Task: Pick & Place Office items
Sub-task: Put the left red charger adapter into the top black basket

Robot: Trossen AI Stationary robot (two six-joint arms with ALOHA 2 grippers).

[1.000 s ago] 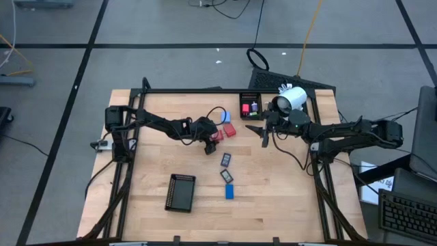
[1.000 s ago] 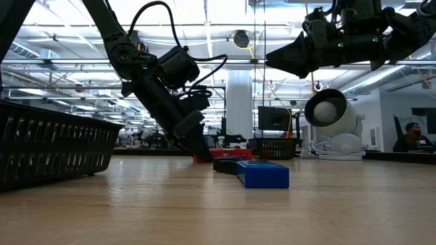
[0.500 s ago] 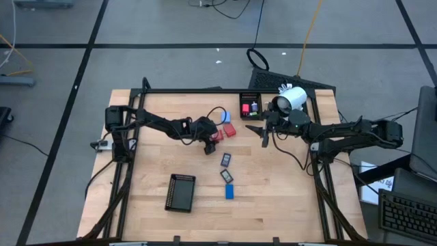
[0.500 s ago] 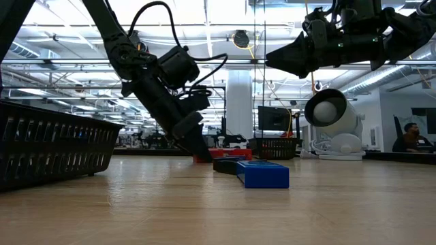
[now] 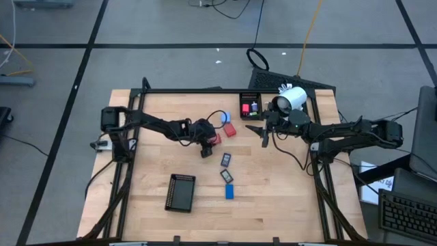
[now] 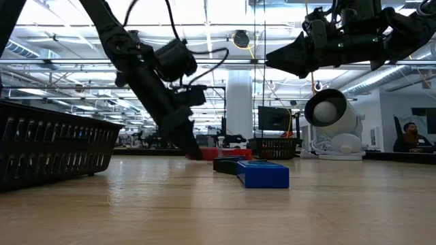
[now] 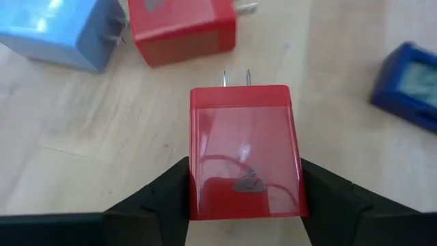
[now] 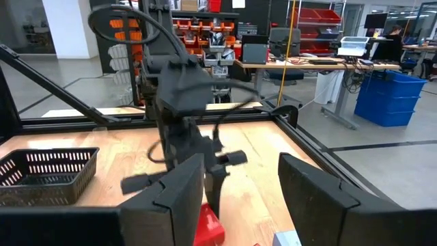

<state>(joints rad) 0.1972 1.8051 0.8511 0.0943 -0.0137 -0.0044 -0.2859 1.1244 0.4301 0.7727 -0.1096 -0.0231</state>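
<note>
I see two black mesh trays on the bench: near tray at 7 o'clock, nothing visible in it; far tray at 12 o'clock holds small coloured pieces, red and purple, too tiny to sort. My left claw is down at bench centre, clenched on a red block. The left wrist view shows both fingers pressed on its sides and two metal prongs at its far end. The high view hides that grip. A second red block and a light-blue block lie just beyond, toward 12. Dark flat rectangles and a blue flat rectangle lie toward 5 o'clock. My right claw hovers at 2 o'clock, fingers apart, released, beside the white cylindrical device. Since a second ago the left claw has shifted slightly toward 9; the right hasn't moved.
</note>
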